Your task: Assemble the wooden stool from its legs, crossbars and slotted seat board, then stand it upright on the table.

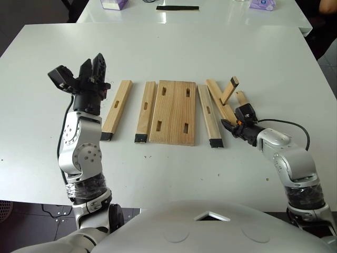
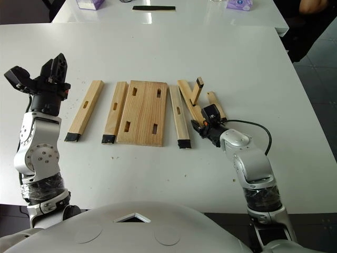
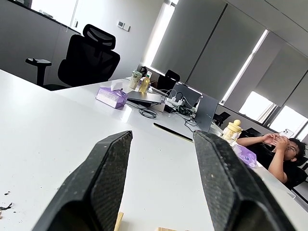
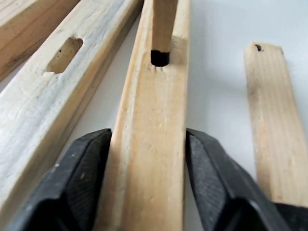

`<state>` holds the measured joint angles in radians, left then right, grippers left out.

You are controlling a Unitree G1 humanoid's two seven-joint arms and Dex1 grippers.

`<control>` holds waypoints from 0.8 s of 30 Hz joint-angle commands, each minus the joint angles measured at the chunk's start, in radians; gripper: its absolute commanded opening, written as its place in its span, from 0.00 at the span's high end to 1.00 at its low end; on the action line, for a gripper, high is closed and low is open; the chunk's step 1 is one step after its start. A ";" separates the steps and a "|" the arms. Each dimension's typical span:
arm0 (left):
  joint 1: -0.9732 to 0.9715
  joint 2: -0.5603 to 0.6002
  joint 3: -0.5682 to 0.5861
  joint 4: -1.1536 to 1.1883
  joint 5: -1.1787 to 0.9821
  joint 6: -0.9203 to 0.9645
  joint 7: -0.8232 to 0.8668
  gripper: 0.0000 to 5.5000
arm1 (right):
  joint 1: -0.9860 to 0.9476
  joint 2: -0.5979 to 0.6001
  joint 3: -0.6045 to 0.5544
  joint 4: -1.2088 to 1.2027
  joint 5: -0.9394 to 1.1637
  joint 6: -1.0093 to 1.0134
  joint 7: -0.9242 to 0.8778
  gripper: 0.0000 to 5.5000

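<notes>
Slanted leg [image 1: 214,89]: flat on the worktop [image 1: 263,63], its near end between the fingers of the right tool [image 1: 230,128].
Right tool: closed onto the slanted leg, a finger [image 4: 82,183] pressed to each side.
Crossbar [image 1: 230,89]: just ahead of the right tool, black-tipped end set in the slanted leg's slot, tilted up.
Loose crossbar [image 1: 241,97]: flat, just beside the right tool on its outer side.
Straight leg [image 1: 208,115]: just inward of the right tool.
Seat board [image 1: 172,112]: between the two tools, slots up.
Inner leg [image 1: 146,110]: against the seat board's edge, toward the left tool.
Outer leg [image 1: 117,108]: near the left tool.
Left tool [image 1: 93,68]: raised above the worktop, fingers partly open, nothing held.
</notes>
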<state>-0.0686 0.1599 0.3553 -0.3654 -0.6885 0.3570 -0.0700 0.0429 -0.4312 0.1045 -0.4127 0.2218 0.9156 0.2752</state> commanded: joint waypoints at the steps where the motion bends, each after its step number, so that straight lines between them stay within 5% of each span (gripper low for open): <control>1: -0.010 0.016 -0.003 0.004 0.013 0.010 0.000 0.57 | 0.034 0.037 -0.028 0.003 -0.011 0.042 -0.044 0.63; 8: -0.037 0.035 0.024 -0.003 -0.057 0.046 -0.005 0.57 | -0.048 0.155 -0.158 0.000 0.070 0.018 -0.067 0.63; 13: -0.104 0.077 0.059 0.015 -0.276 0.149 -0.082 0.57 | -0.345 0.267 -0.374 0.153 0.335 0.046 0.003 0.63; 17: -0.198 0.097 0.054 0.020 -0.466 0.224 -0.138 0.57 | -0.486 0.219 -0.407 0.247 0.514 0.088 0.190 0.63; 24: -0.323 0.131 -0.022 0.013 -0.743 0.371 -0.186 0.43 | -0.567 0.086 -0.442 0.234 0.827 0.227 0.452 0.63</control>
<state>-0.3640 0.2617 0.3653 -0.3316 -1.3569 0.6721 -0.2349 -0.4708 -0.2831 -0.3299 -0.1554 0.9513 1.0869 0.6476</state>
